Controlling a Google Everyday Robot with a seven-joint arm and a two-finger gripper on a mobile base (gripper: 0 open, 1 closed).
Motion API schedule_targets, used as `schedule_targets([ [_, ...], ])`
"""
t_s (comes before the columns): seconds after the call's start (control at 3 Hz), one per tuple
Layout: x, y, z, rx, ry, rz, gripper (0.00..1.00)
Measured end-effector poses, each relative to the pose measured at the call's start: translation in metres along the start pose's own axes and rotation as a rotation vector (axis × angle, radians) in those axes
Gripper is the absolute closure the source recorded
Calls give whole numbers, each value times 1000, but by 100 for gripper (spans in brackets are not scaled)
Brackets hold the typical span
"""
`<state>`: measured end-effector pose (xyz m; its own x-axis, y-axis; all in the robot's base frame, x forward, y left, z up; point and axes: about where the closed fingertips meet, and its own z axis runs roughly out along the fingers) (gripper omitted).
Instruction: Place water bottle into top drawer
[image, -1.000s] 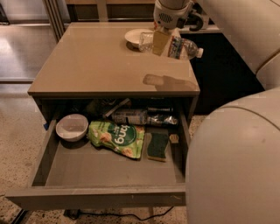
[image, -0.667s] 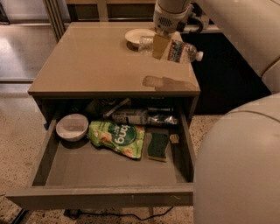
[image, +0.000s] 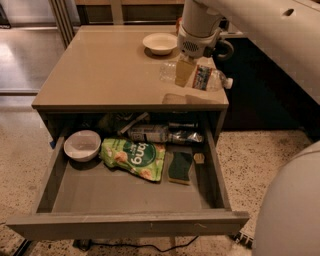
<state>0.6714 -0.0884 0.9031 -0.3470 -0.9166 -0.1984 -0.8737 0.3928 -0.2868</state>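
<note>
The water bottle (image: 206, 78) is held sideways in the gripper above the right front of the table (image: 110, 70), its long axis running across the table from left to right. Its white cap points to the table's right edge and a little toward the front. It is clear, ribbed plastic with a blue-and-white label band near the cap end. The gripper (image: 184, 72) hangs from a white, rounded arm straight over the bottle's left half, its tan tip low against the clear body. The claw is clamped on the bottle. The table's top is smooth, matte tan. A shallow white bowl (image: 160, 43) sits at its rear, just left of the arm. The drawer (image: 125, 225), flat grey with low walls, stands pulled out from under the table's front. It holds a round white dish (image: 82, 145), a glossy green pouch (image: 134, 157), a green sponge (image: 180, 167) and a dark-wrapped bottle (image: 165, 134) lying flat.
</note>
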Motion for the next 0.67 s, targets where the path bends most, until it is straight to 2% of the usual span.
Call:
schedule_targets([
  [0.33, 20, 28, 12, -42, 20, -3, 100],
  [0.67, 21, 32, 11, -50, 20, -10, 100],
])
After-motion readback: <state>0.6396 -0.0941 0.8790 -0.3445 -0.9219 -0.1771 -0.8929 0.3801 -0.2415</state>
